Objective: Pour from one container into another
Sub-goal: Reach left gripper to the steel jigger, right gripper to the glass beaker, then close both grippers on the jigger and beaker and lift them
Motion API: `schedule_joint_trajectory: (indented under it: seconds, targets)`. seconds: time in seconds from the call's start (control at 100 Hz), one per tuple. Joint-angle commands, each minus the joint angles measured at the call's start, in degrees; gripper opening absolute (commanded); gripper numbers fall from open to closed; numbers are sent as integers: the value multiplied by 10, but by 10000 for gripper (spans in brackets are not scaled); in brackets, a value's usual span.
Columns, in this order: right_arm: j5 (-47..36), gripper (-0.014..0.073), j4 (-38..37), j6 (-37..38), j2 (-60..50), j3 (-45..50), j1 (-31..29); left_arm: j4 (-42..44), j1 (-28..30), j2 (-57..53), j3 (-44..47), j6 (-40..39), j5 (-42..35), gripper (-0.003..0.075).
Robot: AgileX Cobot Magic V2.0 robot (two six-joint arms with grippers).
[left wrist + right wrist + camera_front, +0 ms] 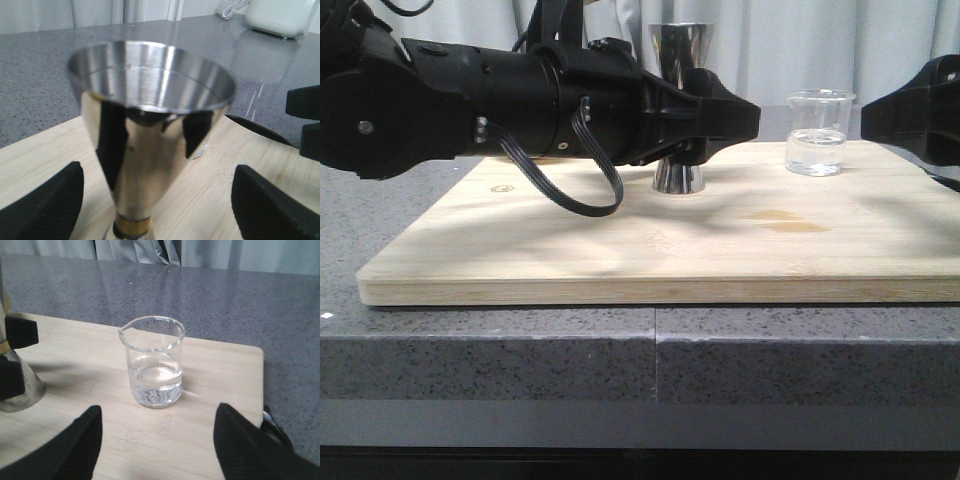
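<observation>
We are looking forward over a grey speckled counter [520, 350] where a pale wooden board [620, 250] is lying flat. Two task items are standing upright on it, near each other but apart: a tall shiny steel jigger [680, 110] toward the middle, and a small clear glass beaker [819, 132] off to its right, holding a little clear liquid in its lower part. Our left gripper [157, 200] is reaching in around the jigger at its narrow waist; in the left wrist view its two black fingers [45, 210] are sitting on either side of the cup with visible gaps, so the jaws are spread and not yet pressing on it. Our right gripper [157, 440] is hovering just in front of the beaker, its jaws also spread wide with the glass standing between and beyond them, untouched. We are judging that the task is only beginning: nothing is lifted, the liquid is sitting in the beaker, and the jigger's upper cup is looking empty. What is remaining is closing on the beaker, raising it, carrying it over the jigger, and tipping it. A faint darker stain [790, 221] is showing on the board in front of the beaker.
</observation>
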Motion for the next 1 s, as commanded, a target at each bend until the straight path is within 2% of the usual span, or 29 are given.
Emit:
schedule_joint_trajectory:
  seconds: [0.0, 0.3, 0.58, 0.79, 0.99]
  targets:
    - [-47, 435, -2, -3, -9, -12, 2, -6, 9, -23, -18, -13, -49, 553]
    - [-58, 435, -3, -3, -9, -12, 2, 31, 17, -23, -18, -28, -59, 422]
    - [-58, 435, -3, -3, -9, -12, 2, 36, 17, -23, -18, -28, -60, 364]
    - [-58, 435, -3, -3, -9, -12, 2, 36, 17, -23, -18, -28, -60, 273]
    - [-58, 435, -3, -3, -9, -12, 2, 36, 17, -23, -18, -28, -60, 149]
